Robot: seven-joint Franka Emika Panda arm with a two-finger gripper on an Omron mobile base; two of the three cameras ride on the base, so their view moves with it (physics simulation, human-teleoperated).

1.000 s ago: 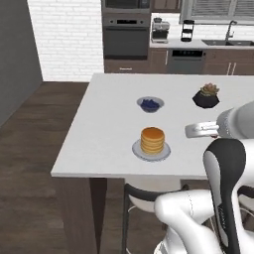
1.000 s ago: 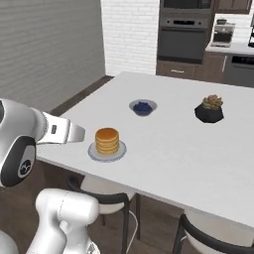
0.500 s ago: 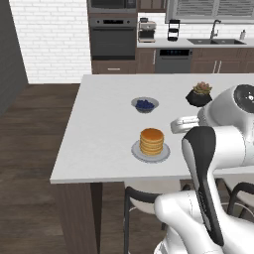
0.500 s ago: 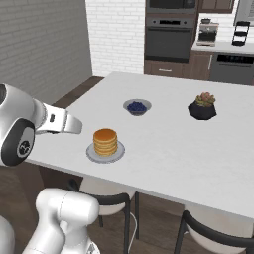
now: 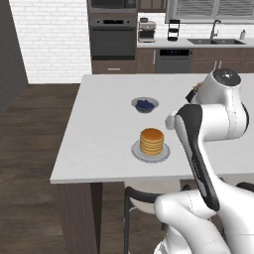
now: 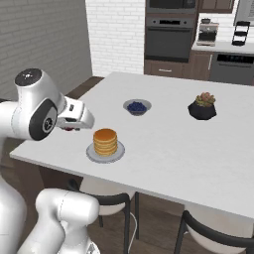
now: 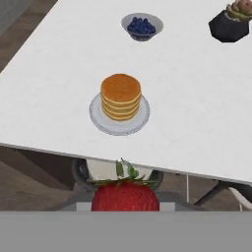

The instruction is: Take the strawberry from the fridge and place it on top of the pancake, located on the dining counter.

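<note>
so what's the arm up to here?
It's carrying the strawberry in its fingers, held near the edge of the white dining counter and facing the pancake stack on its grey plate. The berry isn't placed yet; the top of the stack is bare. Further back on the counter sit a bowl of blueberries and a dark potted plant.

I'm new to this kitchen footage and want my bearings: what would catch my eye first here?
The short stack of golden-brown pancakes on its small grey plate stands out near the front edge of the large white dining counter. In the hand view a red strawberry with green leaves sits close at the bottom, held in the end effector. Farther back are a small bowl of dark blueberries and a black potted plant.
</note>
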